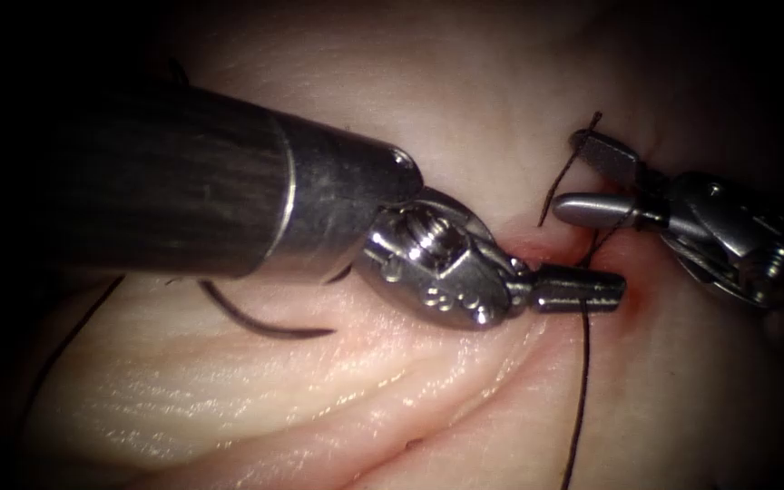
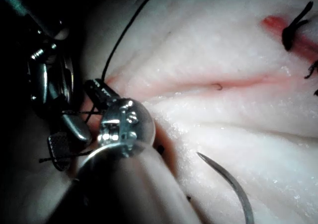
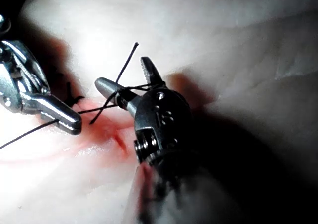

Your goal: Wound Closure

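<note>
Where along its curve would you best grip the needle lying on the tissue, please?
Probably on the mid-body of the needle, approaching from above. It lies flat and free on the tissue, left of the cut, partly hidden beneath the left tool. Its point is exposed, so avoid gripping there.

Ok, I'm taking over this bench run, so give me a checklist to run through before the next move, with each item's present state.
1. Left tool shut on the thread: ok, jaws closed at the cut.
2. Right tool open: ok, jaws spread with thread crossing between them.
3. Right tool gripping thread: not ok; thread is draped over one jaw, not clamped.
4. Needle free: ok, it lies on the tissue left of the cut, held by neither tool.
5. Needle tip out of the tissue: ok, bare tip shows in the left wrist view.
6. Knot snug: cannot tell.
</note>
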Controlling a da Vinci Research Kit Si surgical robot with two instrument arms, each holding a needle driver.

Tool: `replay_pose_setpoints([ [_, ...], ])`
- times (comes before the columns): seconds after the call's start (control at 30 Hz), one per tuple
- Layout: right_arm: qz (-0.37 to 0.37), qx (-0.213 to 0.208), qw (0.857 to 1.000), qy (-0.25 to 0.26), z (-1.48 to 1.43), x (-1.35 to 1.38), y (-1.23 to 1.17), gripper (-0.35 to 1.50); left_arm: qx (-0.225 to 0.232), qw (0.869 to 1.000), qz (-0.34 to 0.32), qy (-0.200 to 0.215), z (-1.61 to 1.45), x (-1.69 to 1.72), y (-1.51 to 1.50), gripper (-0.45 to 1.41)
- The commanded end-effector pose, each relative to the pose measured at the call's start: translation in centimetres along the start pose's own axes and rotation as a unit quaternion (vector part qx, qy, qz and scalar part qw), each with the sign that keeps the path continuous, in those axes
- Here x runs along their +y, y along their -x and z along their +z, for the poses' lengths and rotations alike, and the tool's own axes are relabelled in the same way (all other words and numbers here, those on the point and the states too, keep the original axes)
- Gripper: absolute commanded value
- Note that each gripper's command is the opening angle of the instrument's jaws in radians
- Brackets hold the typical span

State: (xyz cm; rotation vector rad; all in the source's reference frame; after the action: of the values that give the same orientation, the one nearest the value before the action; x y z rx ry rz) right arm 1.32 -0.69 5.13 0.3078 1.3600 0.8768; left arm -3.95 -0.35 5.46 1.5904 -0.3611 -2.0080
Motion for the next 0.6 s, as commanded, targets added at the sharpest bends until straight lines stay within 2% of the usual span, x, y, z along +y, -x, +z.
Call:
replay_pose_setpoints([
  [0.03, 0.000, 0.003, 1.000, -0.004, 0.10, 0.01, 0.00, 0.89, 0.000, 1.000, 0.001, 0.000, 0.06, -0.01, 0.04, -0.45],
  [0.33, 0.005, 0.011, 1.000, -0.016, 0.26, -0.05, -0.09, 0.84, 0.001, 1.000, 0.001, 0.000, 0.04, 0.00, 0.02, -0.45],
  [0.37, 0.006, 0.014, 1.000, -0.017, 0.28, -0.05, -0.10, 0.76, 0.001, 1.000, -0.002, 0.000, 0.03, 0.01, 0.02, -0.45],
  [0.4, 0.006, 0.014, 1.000, -0.017, 0.28, -0.05, -0.10, 0.76, 0.001, 1.000, -0.002, 0.000, 0.03, 0.01, 0.02, -0.45],
  [0.43, 0.006, 0.014, 1.000, -0.017, 0.28, -0.06, -0.10, 0.68, 0.001, 1.000, -0.002, 0.001, 0.03, 0.01, 0.01, -0.45],
  [0.47, 0.007, 0.019, 1.000, -0.017, 0.28, -0.06, -0.10, 0.32, 0.002, 1.000, -0.002, 0.001, 0.02, 0.02, 0.01, -0.45],
  [0.5, 0.007, 0.022, 1.000, -0.017, 0.27, -0.07, -0.10, 0.10, 0.001, 1.000, -0.002, 0.001, 0.01, 0.02, 0.01, -0.45],
  [0.53, 0.008, 0.030, 0.999, -0.021, 0.24, -0.09, -0.09, -0.35, 0.000, 1.000, -0.004, 0.001, 0.00, 0.02, 0.01, -0.45],
  [0.6, 0.006, 0.041, 0.999, -0.023, 0.21, -0.12, -0.09, -0.35, -0.002, 1.000, -0.007, 0.001, -0.02, 0.02, 0.01, -0.45],
])
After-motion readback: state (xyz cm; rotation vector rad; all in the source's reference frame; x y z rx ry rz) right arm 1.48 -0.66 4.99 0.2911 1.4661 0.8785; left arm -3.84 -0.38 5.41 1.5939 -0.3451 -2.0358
